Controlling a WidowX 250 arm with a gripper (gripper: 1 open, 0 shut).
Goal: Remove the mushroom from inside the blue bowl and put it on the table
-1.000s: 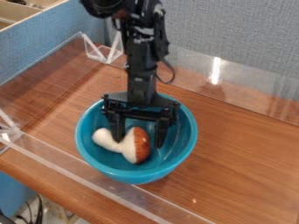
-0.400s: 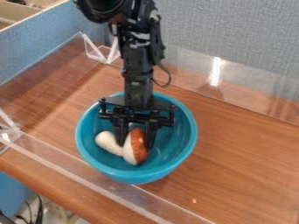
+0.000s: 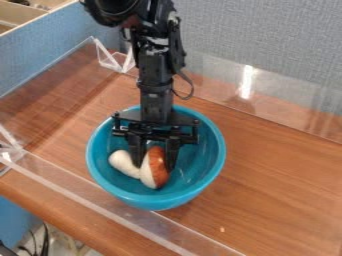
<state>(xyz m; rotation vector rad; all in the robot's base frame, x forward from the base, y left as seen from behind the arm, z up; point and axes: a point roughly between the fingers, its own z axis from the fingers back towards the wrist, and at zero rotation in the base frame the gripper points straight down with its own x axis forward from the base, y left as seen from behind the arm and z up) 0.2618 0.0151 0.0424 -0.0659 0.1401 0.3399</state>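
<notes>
The mushroom [image 3: 144, 166] lies on its side inside the blue bowl [image 3: 201, 178], cream stem pointing toward the bowl's left wall and reddish-brown cap near the bowl's middle. The pincer [image 3: 156, 152] reaches straight down into the bowl and is clenched on the mushroom, its dark fingers pressed against the cap; the fingertips themselves are hard to make out against the cap, and part of the cap is hidden behind them. The bowl stands on the table [image 3: 274, 185], close to the near clear acrylic wall [image 3: 80, 195]. The arm's upper part is cut off above the bowl.
</notes>
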